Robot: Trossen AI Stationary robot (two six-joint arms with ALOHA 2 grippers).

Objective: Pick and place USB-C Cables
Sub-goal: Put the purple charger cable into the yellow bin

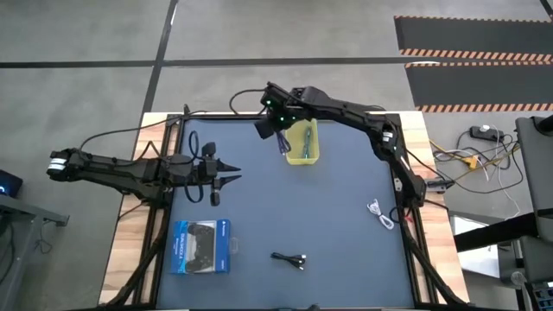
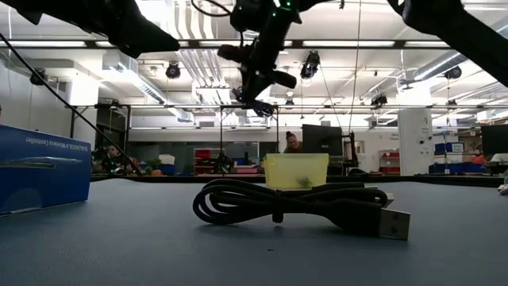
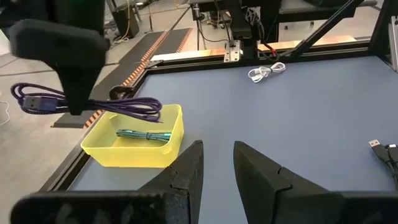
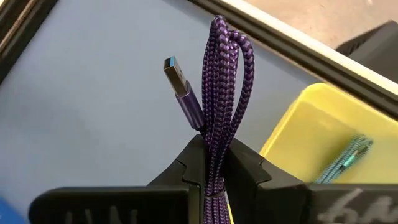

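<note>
My right gripper (image 1: 278, 128) is shut on the coiled purple cable (image 4: 219, 93), beside and above the yellow bin (image 1: 303, 143) at the table's far middle. The purple cable also shows in the left wrist view (image 3: 124, 107). The teal cable (image 3: 144, 135) lies flat on the bin's floor. The white cable (image 1: 380, 213) lies on the mat at the right edge. The black cable (image 1: 289, 258) lies on the mat near the front. My left gripper (image 1: 235, 179) is open and empty, left of centre, pointing toward the table's right. My right gripper pinches the bundled strands of the purple cable near the bundle's middle (image 4: 215, 163) between its two fingers. The fingers point down and lie across the bundle. The looped end (image 4: 227, 37) and a plug (image 4: 176, 76) stick out past the fingers. The cable is lifted clear, roughly level.
A blue-and-black flat retail box (image 1: 200, 246) lies on the mat at the front left. Black frame rails (image 1: 406, 186) border the mat. Open mat lies between the bin and the black cable. In the low view a person (image 2: 292, 143) sits far behind the table.
</note>
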